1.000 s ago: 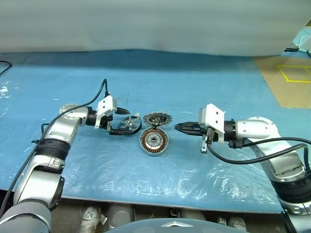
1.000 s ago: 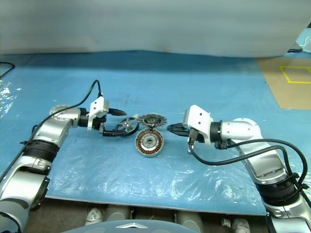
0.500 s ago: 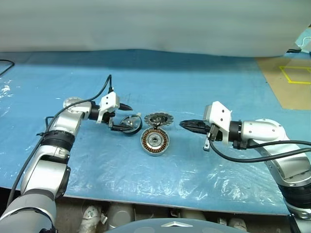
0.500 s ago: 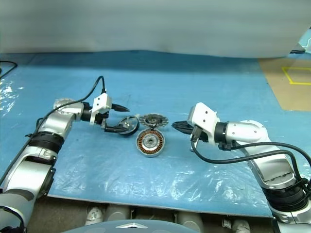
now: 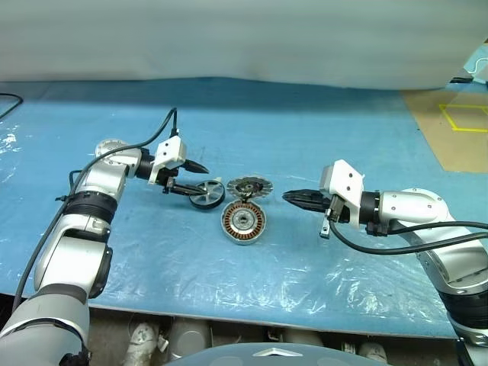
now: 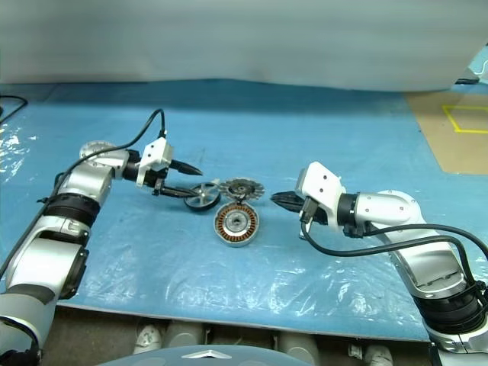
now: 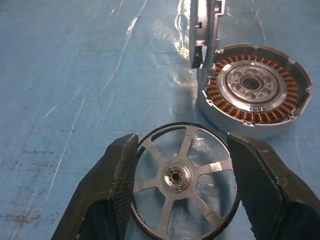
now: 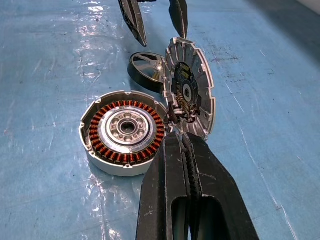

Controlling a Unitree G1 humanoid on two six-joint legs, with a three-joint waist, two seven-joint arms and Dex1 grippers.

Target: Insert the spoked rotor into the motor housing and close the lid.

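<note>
Fingers of the left gripper (image 7: 182, 192) stand apart, still above and short of the rotor (image 7: 184, 175) and, as far as I can tell, not yet clamped on it. Fingers of the right gripper (image 5: 290, 198) are pressed together, pointing at the housing from the right.

Nearest on the counter (image 5: 252, 274) sits the housing (image 5: 242, 222), copper windings up. Just beyond it the lid (image 5: 247, 187) leans on edge against it. The rotor lies just left of them.

Rotor looks light, stiff, thin-rimmed metal, likely slippery: best pinched across the rim's outer edge, squarely through the hub line, never by the spokes. Housing looks heavy enough to stay put.
</note>
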